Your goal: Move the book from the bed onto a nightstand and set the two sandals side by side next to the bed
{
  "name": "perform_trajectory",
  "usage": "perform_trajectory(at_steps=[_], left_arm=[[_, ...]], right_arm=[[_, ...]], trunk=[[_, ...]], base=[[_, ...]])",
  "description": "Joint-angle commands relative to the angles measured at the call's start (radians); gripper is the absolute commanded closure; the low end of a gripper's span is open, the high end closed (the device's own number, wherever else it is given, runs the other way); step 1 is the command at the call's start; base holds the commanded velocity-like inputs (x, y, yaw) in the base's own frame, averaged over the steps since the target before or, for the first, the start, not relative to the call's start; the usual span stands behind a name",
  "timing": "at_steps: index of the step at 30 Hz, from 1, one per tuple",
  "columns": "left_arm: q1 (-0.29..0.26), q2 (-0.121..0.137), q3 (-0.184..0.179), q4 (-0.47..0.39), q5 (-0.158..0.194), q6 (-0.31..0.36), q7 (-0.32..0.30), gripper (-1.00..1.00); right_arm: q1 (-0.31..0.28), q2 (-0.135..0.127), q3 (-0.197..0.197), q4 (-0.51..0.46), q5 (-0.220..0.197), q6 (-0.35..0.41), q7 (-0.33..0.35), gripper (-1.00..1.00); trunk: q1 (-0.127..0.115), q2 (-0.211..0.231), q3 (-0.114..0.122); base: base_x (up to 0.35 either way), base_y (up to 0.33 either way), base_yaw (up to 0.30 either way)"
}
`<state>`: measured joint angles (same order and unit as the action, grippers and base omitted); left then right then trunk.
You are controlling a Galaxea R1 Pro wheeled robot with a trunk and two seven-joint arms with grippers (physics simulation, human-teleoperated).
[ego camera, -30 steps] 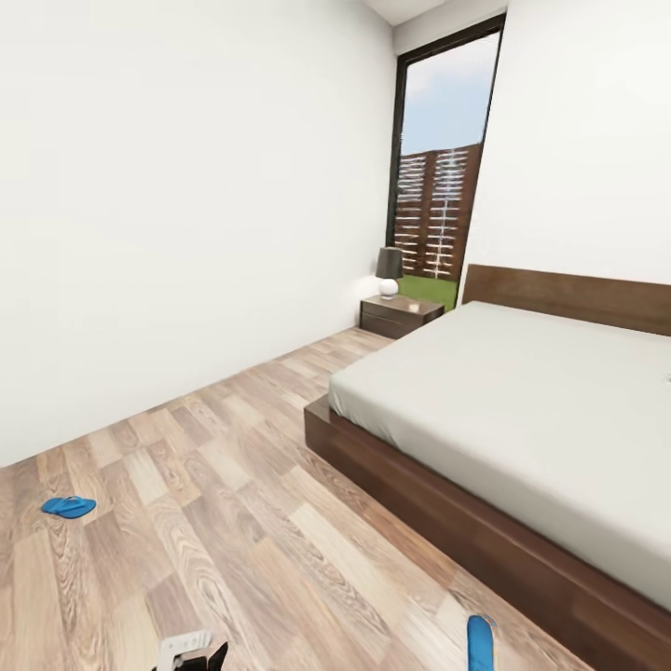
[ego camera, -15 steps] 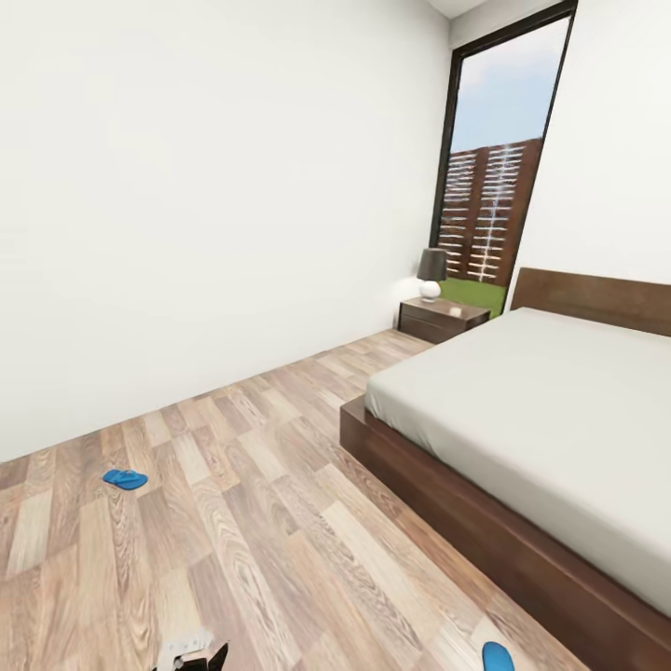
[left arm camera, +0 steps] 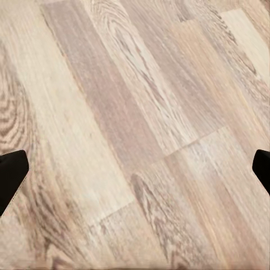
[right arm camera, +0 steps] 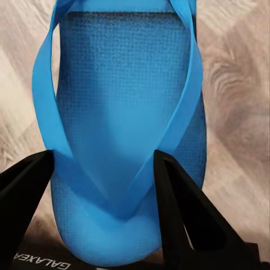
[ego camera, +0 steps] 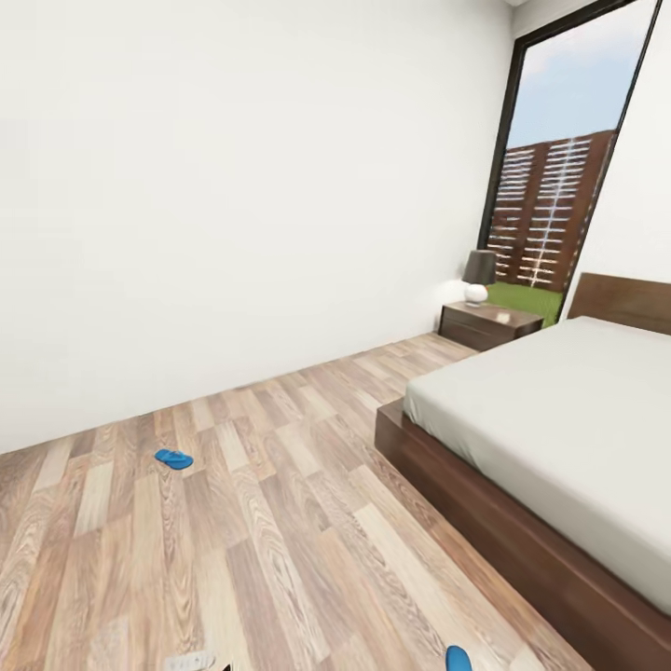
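Blue flat flip-flop sandal (right arm camera: 126, 129) clamped between right gripper (right arm camera: 104, 185) fingers | second blue sandal (ego camera: 173, 458) on wood-plank floor (ego camera: 280, 522), well apart | left gripper (left arm camera: 135, 174) spread wide above bare planks.

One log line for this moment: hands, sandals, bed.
right hand: shut on sandal | left hand: open over floor | other sandal: on floor near wall | bed: no book seen

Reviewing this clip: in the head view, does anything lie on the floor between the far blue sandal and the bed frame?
No. In the head view, only bare wood-plank floor runs between the far sandal and the bed.
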<state>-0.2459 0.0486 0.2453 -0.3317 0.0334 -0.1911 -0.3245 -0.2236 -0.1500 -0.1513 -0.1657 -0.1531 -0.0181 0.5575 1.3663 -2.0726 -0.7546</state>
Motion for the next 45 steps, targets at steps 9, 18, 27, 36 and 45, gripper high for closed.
perform_trajectory(at_steps=[9, 18, 27, 36, 45], left_arm=[[-0.001, -0.001, 0.006, 0.002, 0.003, -0.001, -0.008, -1.0], [-0.001, -0.001, 0.006, 0.002, 0.003, -0.001, -0.008, -1.0], [-0.001, -0.001, 0.006, 0.002, 0.003, -0.001, -0.008, -1.0], [-0.001, -0.001, 0.006, 0.002, 0.003, -0.001, -0.008, -1.0], [-0.001, -0.001, 0.006, 0.002, 0.003, -0.001, -0.007, -1.0]], right_arm=[[0.0, 0.0, -0.005, 0.002, -0.01, 0.0, 0.005, 1.0], [0.0, 0.0, -0.005, 0.002, -0.012, 0.0, 0.005, 1.0], [0.0, 0.0, -0.007, 0.002, -0.014, 0.0, 0.005, 1.0], [0.0, 0.0, -0.007, 0.002, -0.014, -0.001, 0.005, 1.0], [0.0, 0.0, -0.007, 0.002, -0.014, -0.002, 0.003, 1.0]], trunk=[[0.0, 0.0, -0.001], [0.0, 0.0, -0.001], [0.0, 0.0, -0.001], [0.0, 0.0, -0.012], [0.0, 0.0, -0.026]], base=[[0.0, 0.0, 0.283], [0.0, 0.0, 0.277], [0.0, 0.0, 0.096], [0.0, 0.0, 0.002], [0.0, 0.0, 0.0]])
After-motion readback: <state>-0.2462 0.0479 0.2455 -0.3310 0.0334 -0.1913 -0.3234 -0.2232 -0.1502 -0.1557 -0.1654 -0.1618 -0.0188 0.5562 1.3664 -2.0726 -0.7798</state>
